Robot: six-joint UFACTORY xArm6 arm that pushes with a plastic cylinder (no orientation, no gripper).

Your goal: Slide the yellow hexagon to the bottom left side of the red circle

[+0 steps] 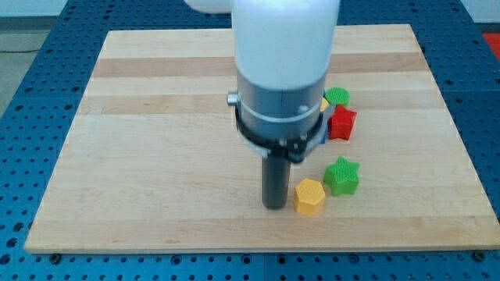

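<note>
Yellow hexagon (pixel 309 196) flat, just right of my tip (pixel 274 206)

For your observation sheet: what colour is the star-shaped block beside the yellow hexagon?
Green. The green star shows best in the camera view, right of the yellow hexagon.

Probably a lab: blue perforated bench (pixel 31 70), wooden board (pixel 156 156).

white cylindrical arm housing, grey metal collar with a small side bolt, perhaps black ring, dark straight rod.
</note>
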